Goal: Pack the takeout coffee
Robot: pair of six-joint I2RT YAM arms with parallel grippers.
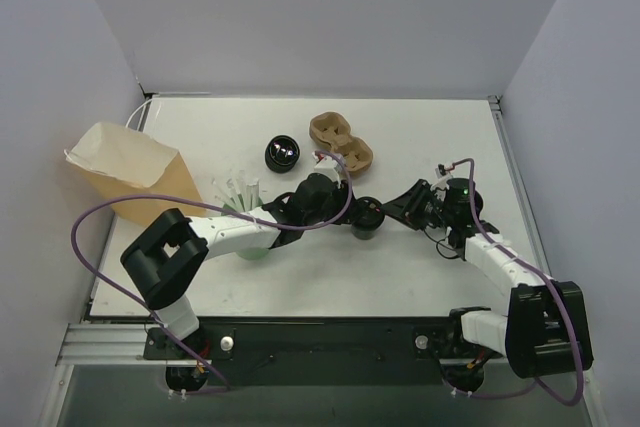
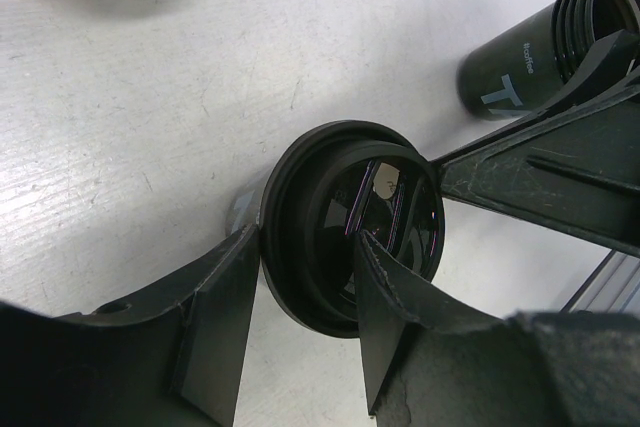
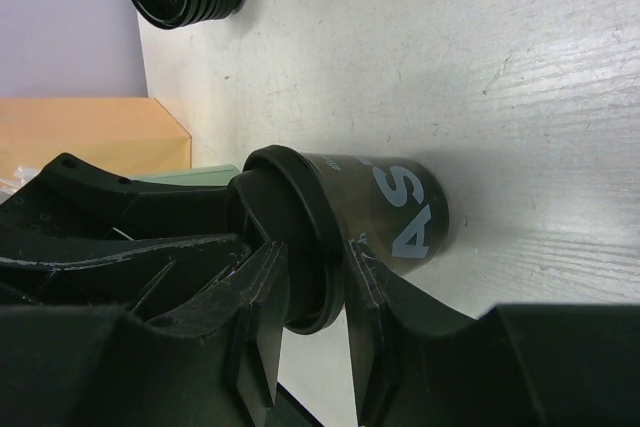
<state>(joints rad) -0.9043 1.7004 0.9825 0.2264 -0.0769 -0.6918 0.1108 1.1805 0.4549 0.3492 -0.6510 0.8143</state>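
Jaws first: the left jaws are closed in on the lid of the takeout coffee (image 3: 392, 209). One finger (image 2: 215, 312) is pressed to the outside of the rim and the other sits over the lid's sunken top, so it looks like a pinch on the rim. The right jaws come in from the opposite side and squeeze the lid's edge too, with the rim filling the gap between them in the right wrist view. So both arms are on the same cup, which stands upright about mid-counter with pale letters on its side. Biggest thing around is the white counter (image 1: 420, 147), a bit scuffed. At its left edge sits a tan paper bag (image 1: 125, 172) with its mouth open. A brown pulp cup carrier (image 1: 340, 140) is toward the back, just behind the takeout coffee. The green cup (image 1: 248, 247) is left of the coffee and mostly hidden under the left arm, white straws (image 1: 237, 187) poking up. A stack of black lids (image 1: 283, 153) with a shiny top stands left of the carrier, apart from everything.
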